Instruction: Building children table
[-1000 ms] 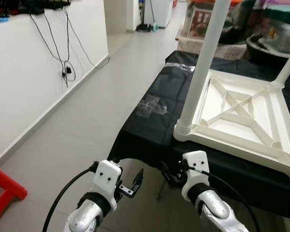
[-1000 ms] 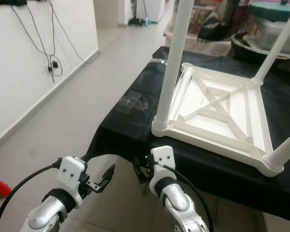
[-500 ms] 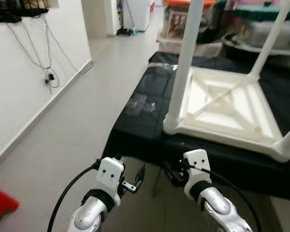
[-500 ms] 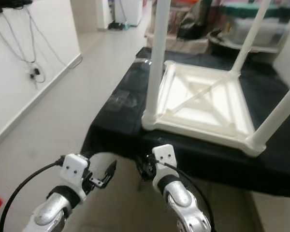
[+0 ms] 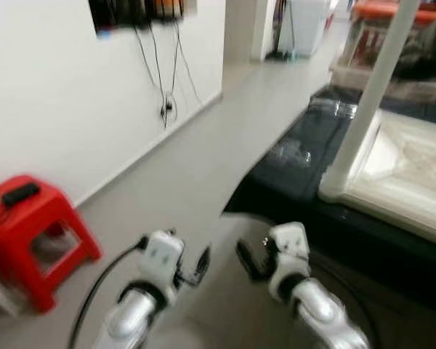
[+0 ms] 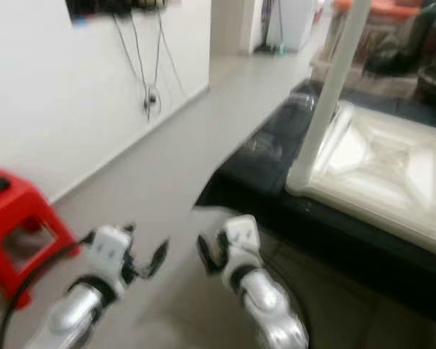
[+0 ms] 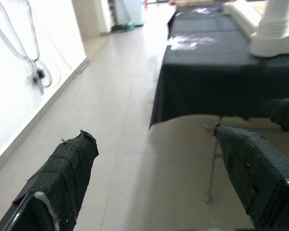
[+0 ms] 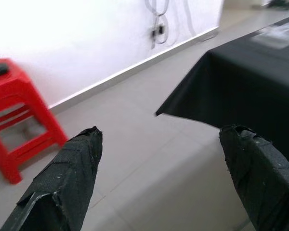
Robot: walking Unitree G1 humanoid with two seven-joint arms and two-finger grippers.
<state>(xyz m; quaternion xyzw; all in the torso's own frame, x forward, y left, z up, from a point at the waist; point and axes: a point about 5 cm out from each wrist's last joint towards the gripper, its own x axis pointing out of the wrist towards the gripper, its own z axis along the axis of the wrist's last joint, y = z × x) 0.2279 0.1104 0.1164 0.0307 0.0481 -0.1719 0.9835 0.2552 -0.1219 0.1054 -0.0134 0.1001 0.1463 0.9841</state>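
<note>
A white children's table [image 5: 400, 174] lies upside down on a black-covered table [image 5: 298, 185] at the right, one white leg [image 5: 367, 94] standing up from its near corner. Both arms are held a little above table height, short of the black table's edge. My left gripper [image 5: 202, 263] is open and empty. My right gripper [image 5: 248, 260] is open too, with nothing between its fingers [image 8: 70, 178]. The eye views are blurred.
A red plastic stool [image 5: 29, 233] stands by the white wall [image 5: 65, 80] at the left, with a dark object on its seat. Cables hang down the wall. Grey tiled floor [image 5: 196, 160] runs between wall and table. Clear plastic wrap [image 5: 291, 151] lies on the black cover.
The camera has swung left: the upturned table has slid to the right edge and the red stool has come into view. Both grippers stay open.
</note>
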